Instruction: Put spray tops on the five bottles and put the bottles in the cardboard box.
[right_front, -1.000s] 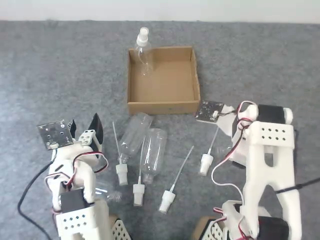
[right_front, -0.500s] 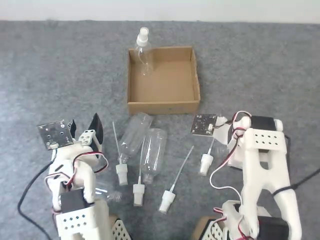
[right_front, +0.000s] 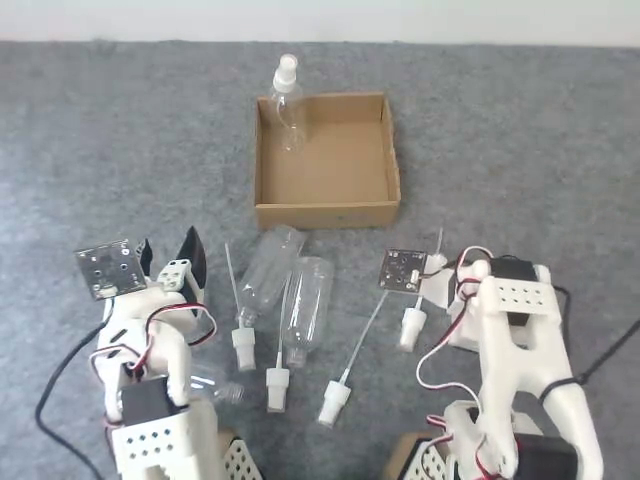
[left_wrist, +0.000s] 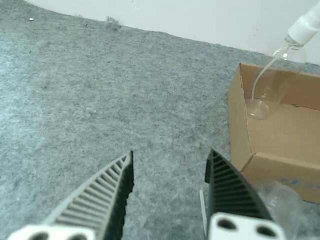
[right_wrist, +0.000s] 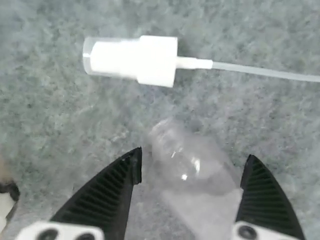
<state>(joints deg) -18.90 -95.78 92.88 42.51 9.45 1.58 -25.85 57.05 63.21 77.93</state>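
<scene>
grey carpet (right_front: 120, 130) carries a cardboard box (right_front: 325, 214); clear bottles (right_front: 305, 300) and spray tops (right_front: 333, 402) lie loose near it

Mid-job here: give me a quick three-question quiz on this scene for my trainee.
1. True or false: the box holds two bottles.
2. How many loose spray tops lie on the carpet? A) two B) four C) six
3. Fill in: the right gripper has its open fingers either side of a clear ____.
Key: 1 false, only one capped bottle; 2 B; 3 bottle.

One overhead, two close wrist views
</scene>
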